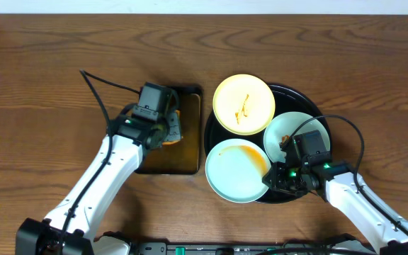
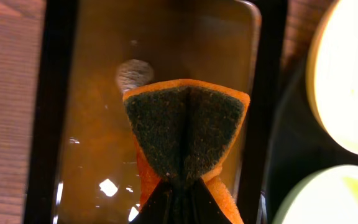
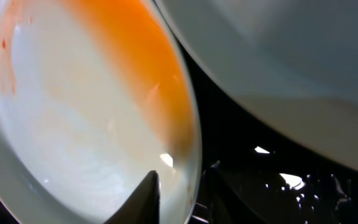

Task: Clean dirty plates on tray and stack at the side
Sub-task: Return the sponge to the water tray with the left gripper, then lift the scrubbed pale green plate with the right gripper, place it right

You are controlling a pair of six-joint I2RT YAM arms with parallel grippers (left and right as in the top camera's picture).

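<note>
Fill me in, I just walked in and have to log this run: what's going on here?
The left claw pinches a folded orange sponge over the rectangular brown pan, beside the black tray. The right claw straddles the rim of the orange-smeared mint plate at the tray's front; whether it is clamped is unclear. The yellow plate and the other mint plate also sit on the tray, both marked with sauce. Nothing is stacked aside yet.

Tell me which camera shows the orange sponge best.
The left wrist view: the sponge sits at the lower centre of the frame, folded, dark scrubbing face out, pinched by the left hand. Overhead shows only a sliver of it. The right wrist view shows none.
</note>
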